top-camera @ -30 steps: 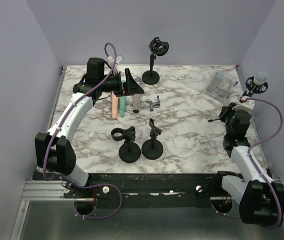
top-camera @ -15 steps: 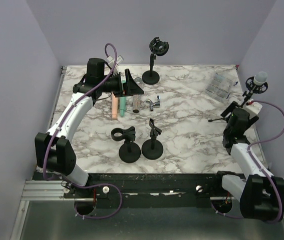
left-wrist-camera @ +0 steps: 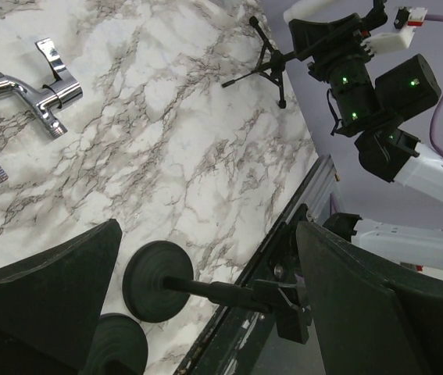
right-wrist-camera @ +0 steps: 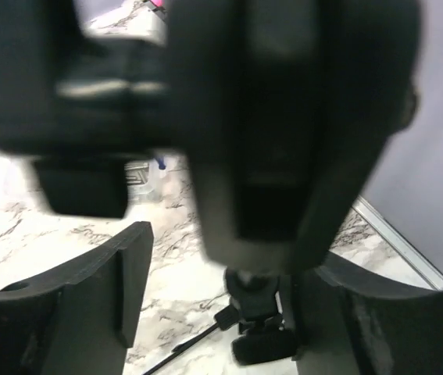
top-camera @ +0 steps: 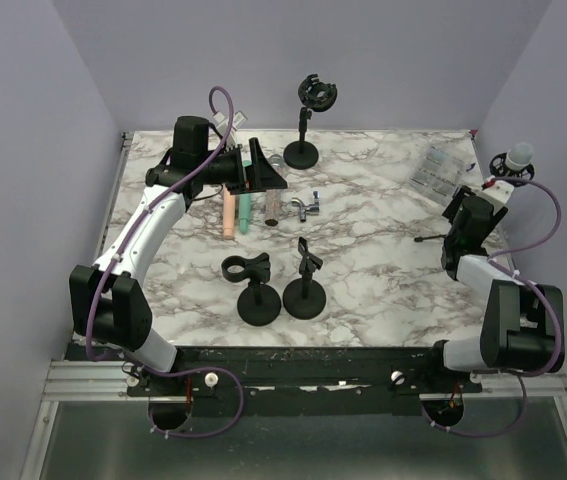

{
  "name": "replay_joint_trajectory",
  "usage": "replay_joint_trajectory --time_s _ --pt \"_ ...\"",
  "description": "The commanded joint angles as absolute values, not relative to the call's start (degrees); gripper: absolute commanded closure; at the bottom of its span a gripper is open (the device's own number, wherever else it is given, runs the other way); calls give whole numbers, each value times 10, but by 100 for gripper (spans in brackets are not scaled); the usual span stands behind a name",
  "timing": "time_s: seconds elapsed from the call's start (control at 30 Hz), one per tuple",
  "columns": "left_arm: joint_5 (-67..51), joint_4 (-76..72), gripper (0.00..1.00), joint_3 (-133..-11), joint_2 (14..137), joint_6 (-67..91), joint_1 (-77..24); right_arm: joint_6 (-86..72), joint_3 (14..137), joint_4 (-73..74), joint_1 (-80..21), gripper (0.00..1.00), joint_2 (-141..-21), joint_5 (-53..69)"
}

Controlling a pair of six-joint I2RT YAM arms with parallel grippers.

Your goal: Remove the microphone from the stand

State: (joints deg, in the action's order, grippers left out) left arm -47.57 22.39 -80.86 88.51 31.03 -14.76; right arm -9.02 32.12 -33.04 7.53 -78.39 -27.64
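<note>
Right gripper (right-wrist-camera: pixel 221 305), jaws spread w/ nothing held, frames the black tripod stand (left-wrist-camera: pixel 272 56); should grip the stand. Left gripper (left-wrist-camera: pixel 205 234) also spread.

A robot lab test cell: plain lilac walls (top-camera: pixel 413 60) box in a marble-patterned worktop (top-camera: pixel 383 270). A left arm (top-camera: pixel 148 225) and a right arm (top-camera: pixel 475 268) are bolted to a metal rail (top-camera: pixel 73 378) at its near edge, trailing purple cables (top-camera: pixel 221 100).
</note>
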Motion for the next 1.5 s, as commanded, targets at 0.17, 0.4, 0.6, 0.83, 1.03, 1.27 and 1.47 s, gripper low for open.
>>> replay_joint_trajectory --time_s 0.17,0.4,0.6,0.83,1.03,1.27,1.47 --pt "-478 220 1 -823 884 304 -151 -53 327 -389 84 59 -809 -181" --pt "-477 220 1 -823 886 303 -151 -82 314 -355 82 76 -799 -59" --pt "-476 220 1 -823 890 303 -151 -96 265 -361 54 80 -766 12" --pt "-473 222 2 -823 895 301 -151 -9 276 -341 -62 82 -756 50" --pt "-464 226 1 -824 894 294 -151 28 272 -337 -122 86 -768 135" --pt "-456 203 2 -807 881 293 -157 36 268 -348 -130 87 -759 214" --pt "-443 174 2 -789 862 275 -171 24 262 -360 -130 79 -755 262"
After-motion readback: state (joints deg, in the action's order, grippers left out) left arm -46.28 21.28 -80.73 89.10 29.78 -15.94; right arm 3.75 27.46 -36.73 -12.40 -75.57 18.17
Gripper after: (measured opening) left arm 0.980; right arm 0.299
